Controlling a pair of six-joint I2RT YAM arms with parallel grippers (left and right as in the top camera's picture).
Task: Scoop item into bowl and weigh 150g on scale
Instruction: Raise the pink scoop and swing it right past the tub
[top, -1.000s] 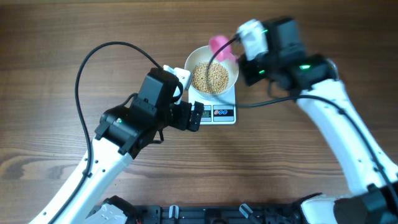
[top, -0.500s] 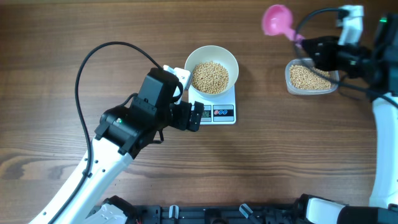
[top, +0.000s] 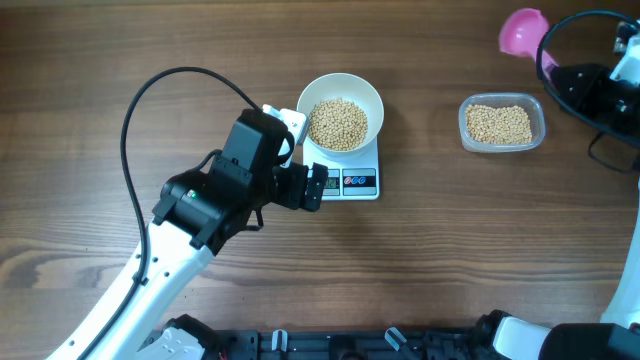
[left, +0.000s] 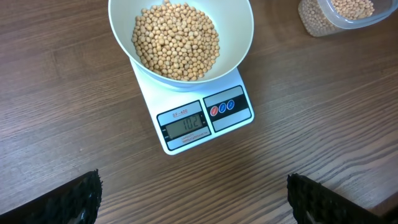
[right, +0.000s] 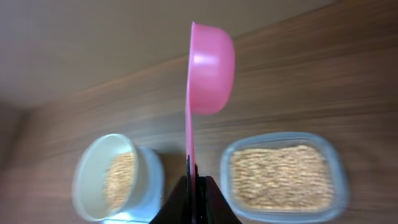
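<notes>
My right gripper (right: 193, 186) is clamped on the scoop (right: 208, 68) beyond the tub (top: 541, 125); my left gripper (left: 196, 202) hangs open and empty by the scale (left: 186, 124). The beans (left: 177, 40) sit in the bowl (left: 237, 37) on the scale, short of target I judge. A heaped next scoop could overshoot, or spill crossing over.

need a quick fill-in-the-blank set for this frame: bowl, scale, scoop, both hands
1. The bowl stands on the scale and holds tan ____.
2. The scale's display reads ____.
3. The right hand is shut on the handle of a ____ scoop.
4. The left hand hovers near the scale with its jaws ____.
Missing words: beans; 102; pink; open.
</notes>
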